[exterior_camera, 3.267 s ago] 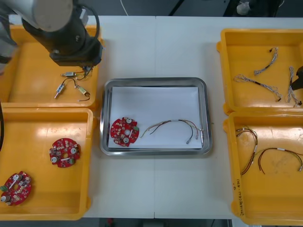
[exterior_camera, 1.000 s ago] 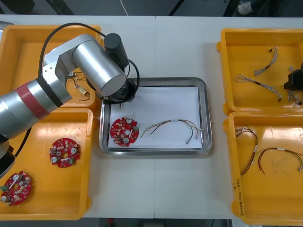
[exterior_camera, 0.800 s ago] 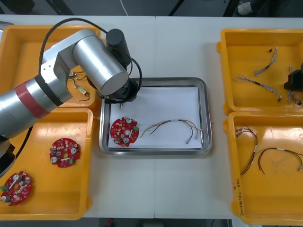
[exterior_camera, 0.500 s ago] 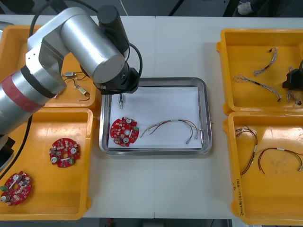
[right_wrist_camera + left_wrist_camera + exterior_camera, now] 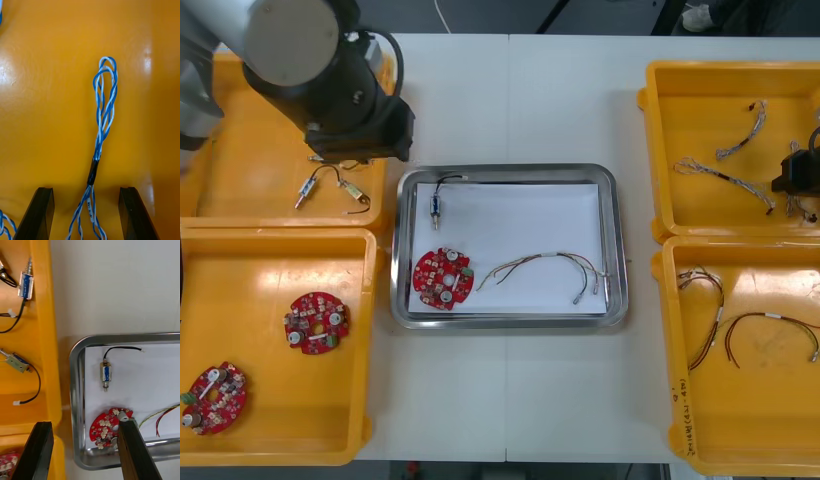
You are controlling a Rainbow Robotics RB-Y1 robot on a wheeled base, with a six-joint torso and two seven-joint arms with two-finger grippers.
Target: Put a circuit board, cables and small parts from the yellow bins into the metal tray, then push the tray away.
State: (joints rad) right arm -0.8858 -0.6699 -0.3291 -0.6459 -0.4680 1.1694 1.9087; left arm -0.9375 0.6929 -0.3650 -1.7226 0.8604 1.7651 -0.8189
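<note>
The metal tray (image 5: pixel 615 240), white inside, holds a round red circuit board (image 5: pixel 443 278), a red and yellow cable (image 5: pixel 552 265) and a small metal part (image 5: pixel 436 206) with a black wire. My left arm (image 5: pixel 345 95) hangs high over the right edge of the far left yellow bin (image 5: pixel 240 170). In the left wrist view the left gripper (image 5: pixel 86 453) is open, well above the tray rim (image 5: pixel 75 390), with the part (image 5: pixel 106 373) and board (image 5: pixel 108 425) beyond its fingertips. My right gripper (image 5: pixel 87 213) stands open low in the far right bin (image 5: pixel 710 90), a twisted blue and white cable (image 5: pixel 102 123) lying between its fingers.
The far left bin holds three more small metal parts (image 5: pixel 330 185) with wires. Two circuit boards (image 5: pixel 316 322) lie in the near left bin. More blue and white cables (image 5: pixel 725 175) lie in the far right bin; black and red cables (image 5: pixel 740 330) in the near right bin.
My left arm has drawn back a little from the tray towards the far left bin, leaving the small metal part with its black wire lying in the tray. The right gripper has come down and moved a little sideways.
</note>
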